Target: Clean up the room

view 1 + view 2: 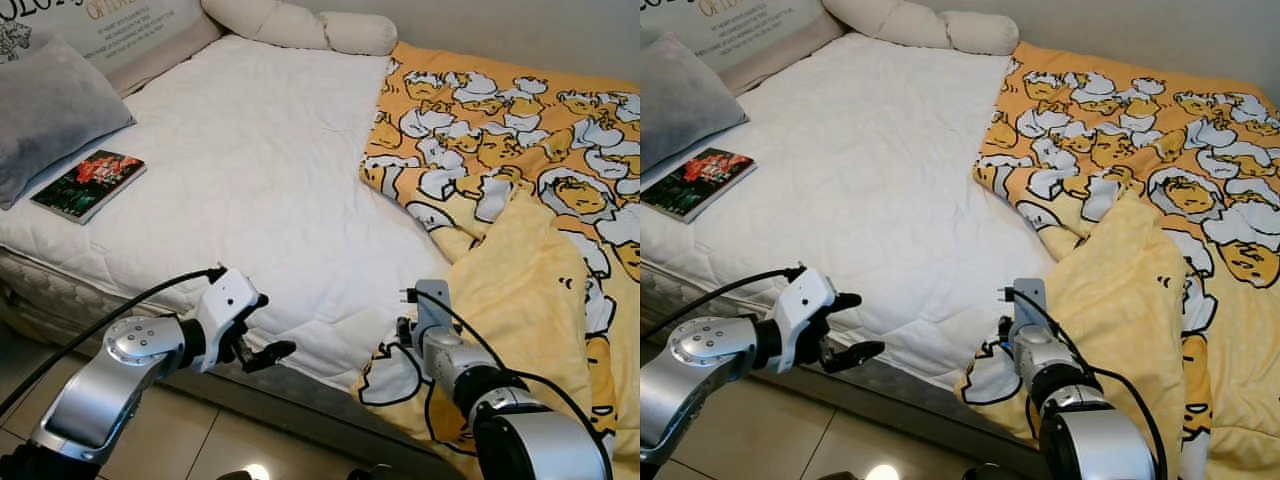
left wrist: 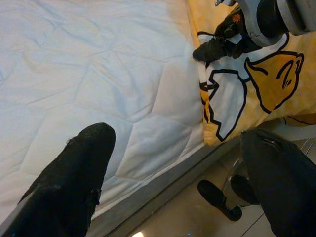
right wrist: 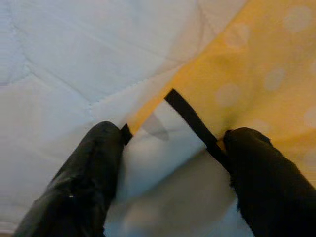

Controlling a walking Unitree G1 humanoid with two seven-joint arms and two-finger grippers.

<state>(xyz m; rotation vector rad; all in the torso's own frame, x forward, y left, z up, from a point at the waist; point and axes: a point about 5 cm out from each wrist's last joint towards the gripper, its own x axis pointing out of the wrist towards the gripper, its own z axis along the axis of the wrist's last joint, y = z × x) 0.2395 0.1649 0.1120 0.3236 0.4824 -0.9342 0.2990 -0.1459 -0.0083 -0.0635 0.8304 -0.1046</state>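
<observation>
A yellow blanket (image 1: 520, 170) with a cartoon print covers the right part of the bed and hangs over its front edge. The white quilted mattress (image 1: 250, 170) lies bare on the left. My right gripper (image 3: 170, 163) is at the blanket's front corner; its fingers stand open with the black-trimmed corner between them. My left gripper (image 1: 268, 328) hovers open and holds nothing, just in front of the mattress's front edge, left of the blanket corner. A book (image 1: 88, 183) with a dark red cover rests on the mattress at the far left.
A grey pillow (image 1: 50, 110) lies beside the book, with a printed cushion (image 1: 130, 25) behind it. Cream bolster pillows (image 1: 300, 25) line the head of the bed. Tiled floor (image 1: 200, 440) runs along the bed's front edge below my arms.
</observation>
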